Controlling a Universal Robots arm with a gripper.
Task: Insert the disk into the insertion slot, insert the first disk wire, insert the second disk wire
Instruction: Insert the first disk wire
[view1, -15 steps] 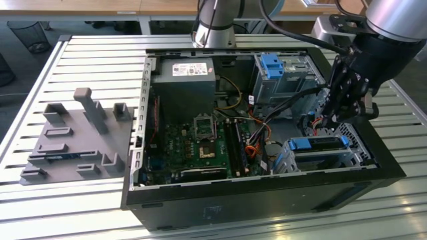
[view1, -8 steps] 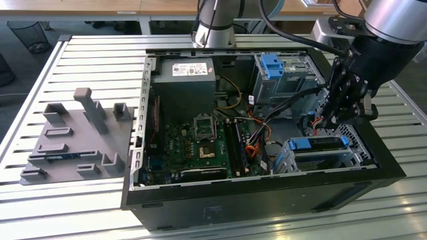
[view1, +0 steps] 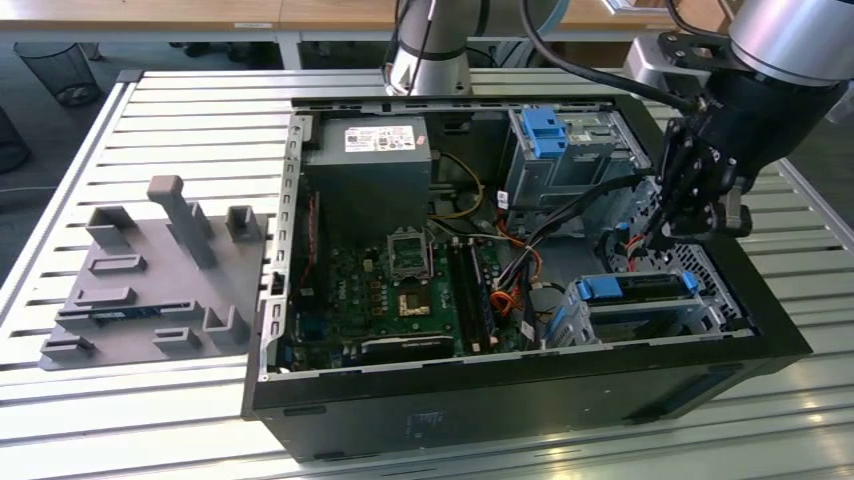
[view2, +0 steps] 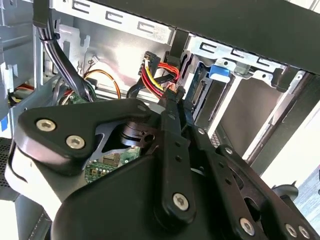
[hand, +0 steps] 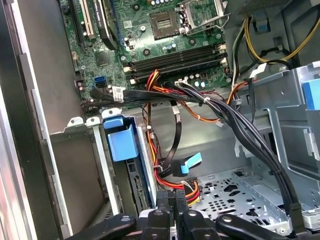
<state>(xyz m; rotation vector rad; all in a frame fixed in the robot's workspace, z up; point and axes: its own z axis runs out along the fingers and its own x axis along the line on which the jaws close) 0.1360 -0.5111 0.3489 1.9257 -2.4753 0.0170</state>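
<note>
First step looks done: the disk (hand: 121, 142) is sitting in the insertion slot (view1: 582, 318), while the wiring is looking unfinished. The pincer (hand: 172, 200) is pressing its fingers together on the plug of a red, yellow and black disk wire (hand: 170, 181), just beside the disk's rear edge. Whether the plug is seating I cannot tell. Just beyond the tips, a blue-ended cable (hand: 192, 163), likely the second wire, is hanging loose.

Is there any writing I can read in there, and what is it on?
The white label on the power supply: print too small to read.
The white tag on a black cable: too blurred to read.
The motherboard markings: too small to read.
</note>
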